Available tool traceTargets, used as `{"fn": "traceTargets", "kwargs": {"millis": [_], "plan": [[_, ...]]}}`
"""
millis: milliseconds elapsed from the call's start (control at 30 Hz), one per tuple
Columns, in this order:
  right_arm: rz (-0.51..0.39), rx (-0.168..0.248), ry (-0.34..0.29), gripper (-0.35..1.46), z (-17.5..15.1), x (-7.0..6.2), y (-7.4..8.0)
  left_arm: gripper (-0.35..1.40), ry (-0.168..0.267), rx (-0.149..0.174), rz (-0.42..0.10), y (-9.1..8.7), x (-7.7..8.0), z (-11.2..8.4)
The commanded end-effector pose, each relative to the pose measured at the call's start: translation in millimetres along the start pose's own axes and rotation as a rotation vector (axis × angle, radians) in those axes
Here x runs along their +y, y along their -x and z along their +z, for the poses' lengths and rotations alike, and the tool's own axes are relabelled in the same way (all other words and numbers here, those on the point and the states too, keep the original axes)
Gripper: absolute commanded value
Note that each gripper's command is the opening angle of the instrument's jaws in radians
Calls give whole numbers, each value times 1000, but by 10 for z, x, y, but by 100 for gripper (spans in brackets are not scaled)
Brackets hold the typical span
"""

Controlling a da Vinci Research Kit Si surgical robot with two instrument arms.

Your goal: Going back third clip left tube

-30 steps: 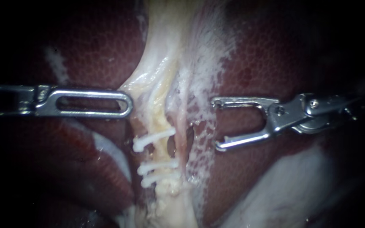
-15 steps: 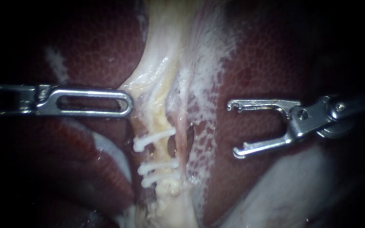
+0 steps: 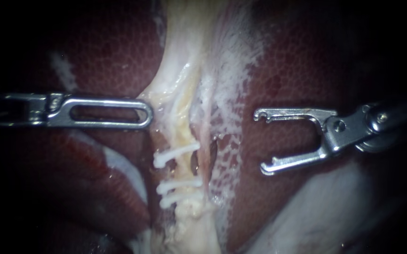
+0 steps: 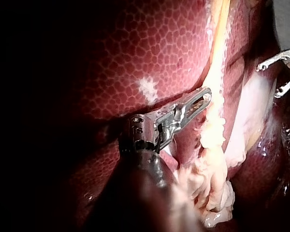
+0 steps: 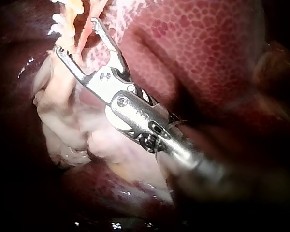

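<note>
Right instrument [image 3: 259, 141] backing off to right-centre over liver [image 3: 297, 70], jaws gaping wide, empty. Left instrument [image 3: 147, 113] clamping pale tissue [image 3: 175, 84], nudging it right. Clips [image 3: 179, 185] sitting on left tube [image 3: 184, 164], lower centre. Withdrawal looking nearly done.

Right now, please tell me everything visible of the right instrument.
The right instrument is shiny metal. Its shaft enters from the right and ends, past a pivot, in two slim jaws with notched tips. The jaws stand wide open, holding nothing. They point toward the clipped tube, clear of it, over the liver.
</note>
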Motion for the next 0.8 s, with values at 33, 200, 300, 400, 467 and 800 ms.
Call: {"fn": "traceTargets", "kwargs": {"millis": [33, 200, 300, 400, 467, 800], "plan": [[0, 0, 0, 60, 0, 0, 0, -35, 6, -3, 2, -1, 1, 2], [0, 0, 0, 60, 0, 0, 0, -35, 4, -2, 5, -4, 6, 15], [0, 0, 1, 60, 1, 0, 0, -35, -1, 1, 5, -6, 5, 21], [0, 0, 1, 60, 1, 0, 0, -35, 1, 3, 6, -7, 5, 26], [0, 0, 1, 60, 1, 0, 0, -35, -1, 4, 6, -8, 5, 28], [0, 0, 1, 60, 1, 0, 0, -35, -2, 5, 6, -7, 5, 31]]}}
